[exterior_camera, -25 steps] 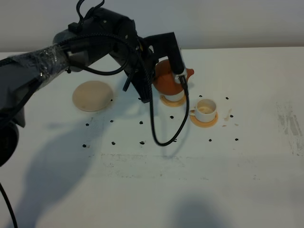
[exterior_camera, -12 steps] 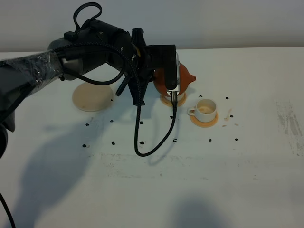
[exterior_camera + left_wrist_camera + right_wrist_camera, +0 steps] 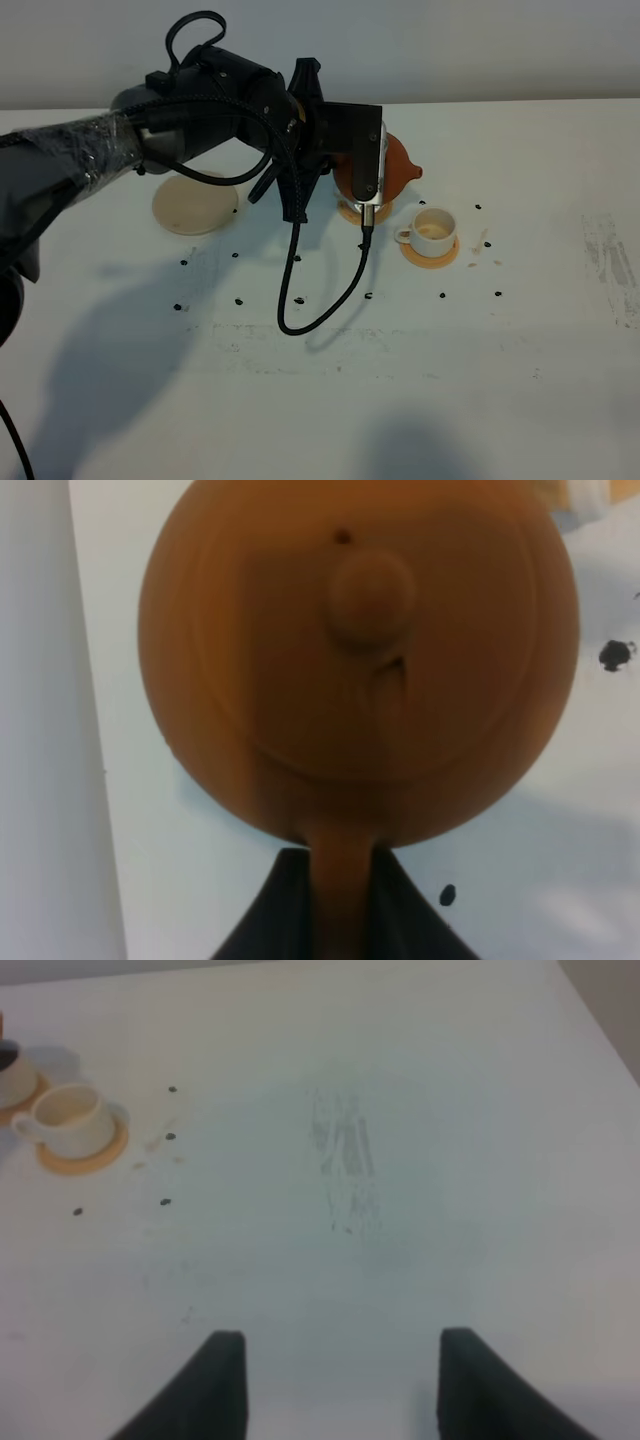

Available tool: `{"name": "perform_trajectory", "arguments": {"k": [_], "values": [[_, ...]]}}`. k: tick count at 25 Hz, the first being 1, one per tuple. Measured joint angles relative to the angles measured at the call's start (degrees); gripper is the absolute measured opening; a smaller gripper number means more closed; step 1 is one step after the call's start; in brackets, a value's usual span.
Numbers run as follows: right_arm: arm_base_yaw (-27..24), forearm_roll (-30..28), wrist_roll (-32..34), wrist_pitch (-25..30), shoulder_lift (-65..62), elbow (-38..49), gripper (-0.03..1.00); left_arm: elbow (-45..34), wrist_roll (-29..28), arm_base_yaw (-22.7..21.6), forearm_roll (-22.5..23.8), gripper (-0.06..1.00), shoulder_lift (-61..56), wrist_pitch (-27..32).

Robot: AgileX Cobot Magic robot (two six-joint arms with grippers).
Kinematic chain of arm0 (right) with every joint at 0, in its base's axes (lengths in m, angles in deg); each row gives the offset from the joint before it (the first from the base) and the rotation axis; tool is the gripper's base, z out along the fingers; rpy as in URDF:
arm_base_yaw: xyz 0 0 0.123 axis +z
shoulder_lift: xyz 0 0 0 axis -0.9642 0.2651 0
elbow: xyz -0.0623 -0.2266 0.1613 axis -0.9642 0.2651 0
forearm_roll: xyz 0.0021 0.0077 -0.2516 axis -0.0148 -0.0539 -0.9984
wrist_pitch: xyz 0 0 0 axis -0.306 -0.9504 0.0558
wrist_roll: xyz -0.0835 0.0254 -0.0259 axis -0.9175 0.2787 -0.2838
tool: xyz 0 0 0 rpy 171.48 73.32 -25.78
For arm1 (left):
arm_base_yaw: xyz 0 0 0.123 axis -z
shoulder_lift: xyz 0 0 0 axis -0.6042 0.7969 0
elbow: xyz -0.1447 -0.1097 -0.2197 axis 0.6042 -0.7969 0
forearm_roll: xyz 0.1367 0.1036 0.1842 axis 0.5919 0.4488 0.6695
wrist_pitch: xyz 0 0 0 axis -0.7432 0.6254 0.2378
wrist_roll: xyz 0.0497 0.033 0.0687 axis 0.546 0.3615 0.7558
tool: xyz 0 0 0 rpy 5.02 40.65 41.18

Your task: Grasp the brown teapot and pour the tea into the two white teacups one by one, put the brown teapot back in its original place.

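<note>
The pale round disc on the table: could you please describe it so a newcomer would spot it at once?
On the white table, look just below the black left arm. The disc lies flat there, left of the held brown teapot. It is wider and paler than the two orange-tan coasters further right.

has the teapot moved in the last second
Yes, the brown teapot has shifted right, closer to the white teacup on its right, which stayed put.
</note>
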Motion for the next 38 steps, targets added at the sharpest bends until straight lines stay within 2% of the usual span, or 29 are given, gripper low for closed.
{"name": "perform_trajectory", "arguments": {"k": [22, 38], "values": [[0.0, 0.2, 0.0, 0.0, 0.0, 0.0, 0.42, -0.1, 0.1, 2.9, 9.1, 0.08, 2.3, -2.9], [0.0, 0.2, 0.0, 0.0, 0.0, 0.0, 0.42, -0.1, 0.1, 3.3, 14.9, 0.08, 2.3, -4.4]]}}
